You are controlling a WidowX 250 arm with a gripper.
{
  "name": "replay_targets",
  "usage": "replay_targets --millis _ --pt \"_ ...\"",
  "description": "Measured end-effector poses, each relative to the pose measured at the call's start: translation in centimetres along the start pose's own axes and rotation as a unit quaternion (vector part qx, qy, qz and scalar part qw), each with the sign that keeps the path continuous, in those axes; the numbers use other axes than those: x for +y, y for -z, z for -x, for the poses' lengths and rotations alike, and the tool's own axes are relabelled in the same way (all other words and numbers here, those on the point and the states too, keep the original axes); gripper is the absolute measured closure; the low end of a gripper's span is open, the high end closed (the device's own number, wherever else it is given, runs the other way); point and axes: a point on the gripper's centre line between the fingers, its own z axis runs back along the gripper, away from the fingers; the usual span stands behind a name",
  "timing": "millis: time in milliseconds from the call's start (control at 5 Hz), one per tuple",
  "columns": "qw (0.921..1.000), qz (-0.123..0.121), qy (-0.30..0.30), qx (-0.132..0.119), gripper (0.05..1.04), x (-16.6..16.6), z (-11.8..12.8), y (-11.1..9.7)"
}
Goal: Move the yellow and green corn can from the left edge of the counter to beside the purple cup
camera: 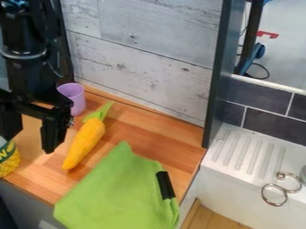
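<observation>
At the upper left my gripper (31, 134) hangs over the wooden counter, its two fingers apart with a gap between them. Just right of it lies an orange-yellow toy carrot (85, 142) with a green top, slanting across the counter. Behind the gripper's right side stands a purple cup (74, 97). A can (8, 160) with a yellow and green label sits below the left finger, partly cut off by the view's left edge. Nearer the front, a green cloth (122, 193) with a black strip is spread over the counter's edge, its tip close to the carrot.
The wooden counter (172, 137) is backed by a grey plank wall (143, 58). A dark upright panel (218, 71) stands at its right end. Beyond is a white sink (239, 179) with a ribbed drainer and metal rings (274, 194).
</observation>
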Motion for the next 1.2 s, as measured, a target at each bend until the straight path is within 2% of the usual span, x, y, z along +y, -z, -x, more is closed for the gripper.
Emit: replay_targets --millis 200,400,600,800,1000,1200 --pt "0.9999 0.0 0.005 0.011 0.083 0.0 0.2 0.5" --pt "0.9989 -0.022 0.02 0.035 0.083 1.9 0.3 2.4" --pt "0.9962 0.001 0.072 0.049 0.083 3.8 0.3 3.6" --pt "0.994 -0.007 0.079 0.076 0.083 5.6 0.4 6.2" --pt "0.9861 0.022 0.084 0.142 0.083 6.5 1.3 8.0" --pt "0.9718 0.02 0.085 0.219 0.083 7.4 2.1 8.5"
